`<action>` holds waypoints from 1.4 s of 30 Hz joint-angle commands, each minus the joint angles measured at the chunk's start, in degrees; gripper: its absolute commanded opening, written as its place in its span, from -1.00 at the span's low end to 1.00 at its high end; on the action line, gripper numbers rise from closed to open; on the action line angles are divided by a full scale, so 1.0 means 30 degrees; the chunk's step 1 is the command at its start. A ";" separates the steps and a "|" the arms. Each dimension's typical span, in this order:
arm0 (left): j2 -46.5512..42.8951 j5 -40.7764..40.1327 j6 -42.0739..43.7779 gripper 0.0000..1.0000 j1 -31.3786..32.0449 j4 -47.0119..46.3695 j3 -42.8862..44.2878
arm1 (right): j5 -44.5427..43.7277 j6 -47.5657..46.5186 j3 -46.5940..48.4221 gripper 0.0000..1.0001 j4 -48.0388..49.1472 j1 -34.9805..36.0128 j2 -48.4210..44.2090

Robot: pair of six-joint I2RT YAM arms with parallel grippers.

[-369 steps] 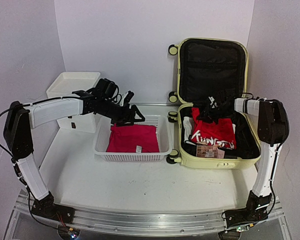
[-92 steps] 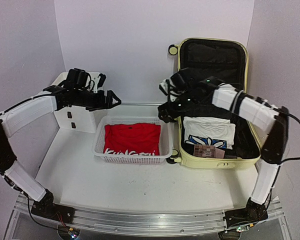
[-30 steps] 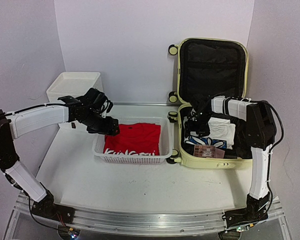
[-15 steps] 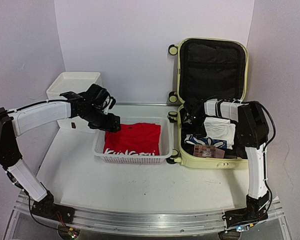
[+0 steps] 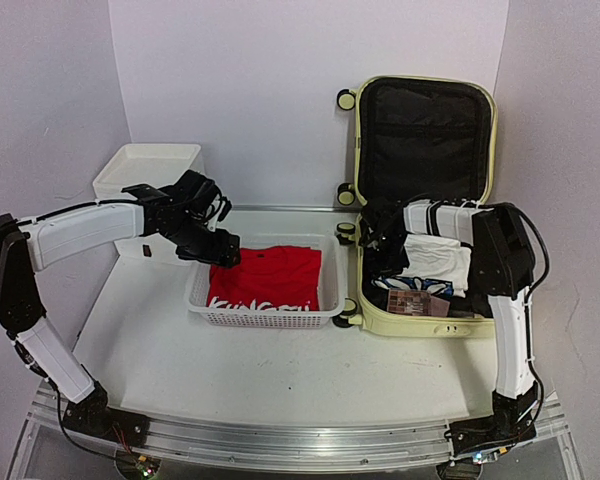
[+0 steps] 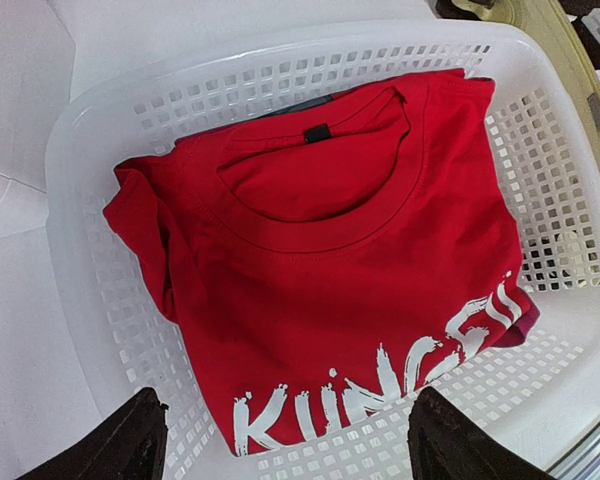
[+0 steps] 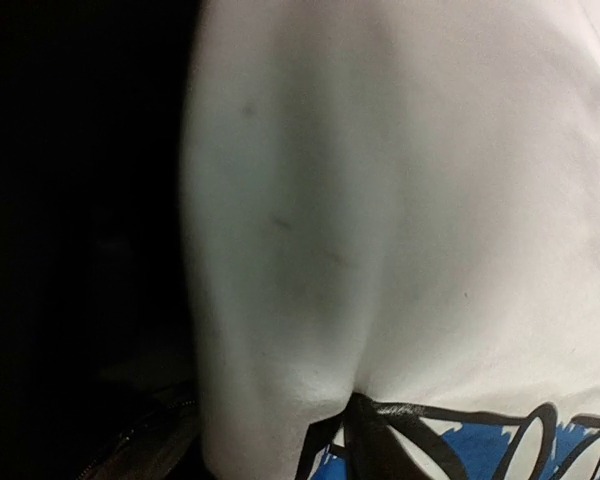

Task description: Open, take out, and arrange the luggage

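The luggage [image 5: 420,325], a pale yellow hard-shell suitcase, lies open at the right with its black-lined lid upright. A folded white shirt [image 5: 435,258] with a blue and black print lies inside. My right gripper [image 5: 382,240] is down at that shirt's left edge. In the right wrist view the white shirt [image 7: 430,200] fills most of the frame, gathered into a ridge that narrows toward the jaws; the fingers themselves are hidden by cloth. My left gripper [image 5: 218,253] hovers open over the basket's left end, its fingers [image 6: 130,440] wide apart above a red shirt [image 6: 350,270] and holding nothing.
A white perforated basket [image 5: 265,315] with the red shirt [image 5: 270,275] stands left of the suitcase. A white drawer box [image 5: 145,165] sits at the back left. A brown patterned item [image 5: 412,300] lies at the suitcase's near edge.
My right gripper came down to the white shirt's left edge and its jaws opened partway and are now closing. The left arm has moved left and a little lower.
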State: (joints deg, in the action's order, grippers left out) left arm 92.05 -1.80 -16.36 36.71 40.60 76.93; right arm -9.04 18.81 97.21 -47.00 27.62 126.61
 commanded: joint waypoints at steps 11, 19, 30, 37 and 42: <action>0.0086 -0.0640 0.0107 0.67 -0.0078 0.0062 0.1004 | 0.5976 -0.1253 -0.0400 -1.00 0.0332 -0.1635 -0.1560; 0.0168 -0.0768 0.0318 0.67 -0.0079 0.0075 0.1193 | 0.8488 -0.1792 -0.1821 -1.00 0.0546 -0.2615 -0.2882; 0.0293 -0.0831 0.0582 0.67 -0.0078 0.0229 0.1448 | 0.8724 -0.1668 -0.2217 -0.87 0.0345 -0.3066 -0.3262; 0.0566 -0.0624 0.0942 0.67 -0.0078 0.0505 0.1876 | 0.7723 -0.0986 -0.0765 0.03 -0.0323 -0.2954 -0.2309; 0.0669 -0.0706 0.1312 0.67 -0.0078 0.0841 0.2108 | 0.6376 -0.0825 -0.0082 0.27 -0.0577 -0.2776 -0.2557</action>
State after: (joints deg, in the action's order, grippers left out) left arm 93.65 -3.22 -14.28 36.71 41.74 79.92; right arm 13.74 15.64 93.47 -48.07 18.85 119.48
